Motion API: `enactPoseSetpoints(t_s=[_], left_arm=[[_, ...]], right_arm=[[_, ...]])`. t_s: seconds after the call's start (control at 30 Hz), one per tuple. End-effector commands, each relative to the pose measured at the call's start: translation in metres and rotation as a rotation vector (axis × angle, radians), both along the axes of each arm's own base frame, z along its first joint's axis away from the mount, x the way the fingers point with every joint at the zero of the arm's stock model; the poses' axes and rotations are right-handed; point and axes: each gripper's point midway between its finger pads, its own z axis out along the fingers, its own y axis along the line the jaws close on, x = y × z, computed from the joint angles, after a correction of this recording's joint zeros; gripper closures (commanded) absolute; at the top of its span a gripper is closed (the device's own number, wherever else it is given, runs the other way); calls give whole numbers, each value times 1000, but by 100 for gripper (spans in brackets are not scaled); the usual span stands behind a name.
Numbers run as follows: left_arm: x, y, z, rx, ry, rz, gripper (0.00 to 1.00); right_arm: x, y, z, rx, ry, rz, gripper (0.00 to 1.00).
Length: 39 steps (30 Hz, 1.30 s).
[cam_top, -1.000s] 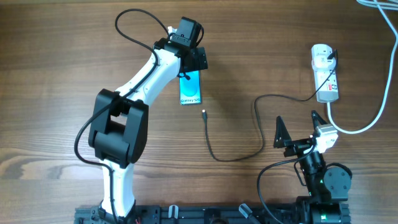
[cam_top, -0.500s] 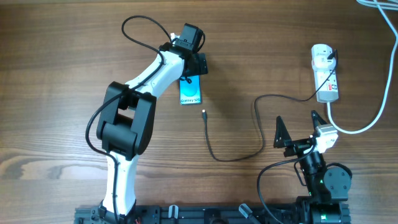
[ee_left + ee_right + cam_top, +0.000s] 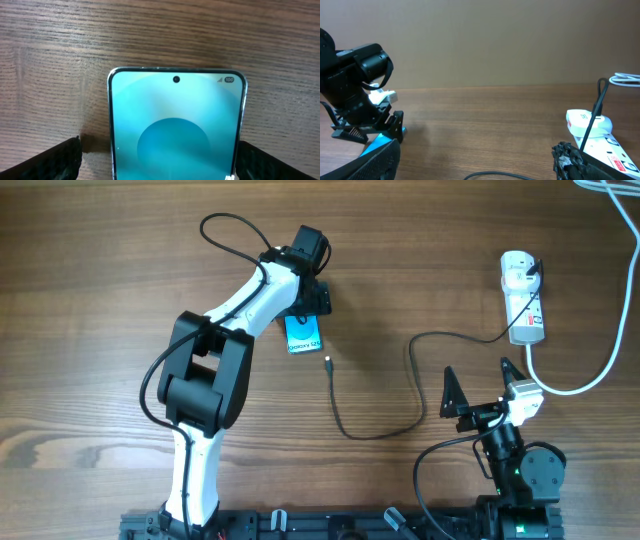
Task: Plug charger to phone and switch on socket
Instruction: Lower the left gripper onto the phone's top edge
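Phone lies flat on the table, under the left gripper.
Its long axis runs near-to-far and slightly tilted, text band toward the robot. Both the left gripper and the right gripper are spread wide, holding nothing.

This is a robotics lab bench: a white-and-black robot arm at 8 o'clock and a black robot arm at 5 o'clock stand at a black metal rail along the 6 o'clock edge of a brown wood-grain table. A white elongated power strip lies at 2 o'clock, and a bare tan wall stands behind.
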Motion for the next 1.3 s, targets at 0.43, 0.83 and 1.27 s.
enactPoseSetpoints(t_s=[0.43, 0.83, 1.27], left_arm=[[-69, -8, -23, -60, 307, -27, 12], [-75, -20, -43, -50, 269, -93, 0], [-52, -21, -42, -94, 191, -44, 0]], right_arm=[[0, 0, 2, -5, -10, -5, 0], [0, 0, 2, -5, -10, -5, 0], [0, 0, 2, -5, -11, -5, 0]])
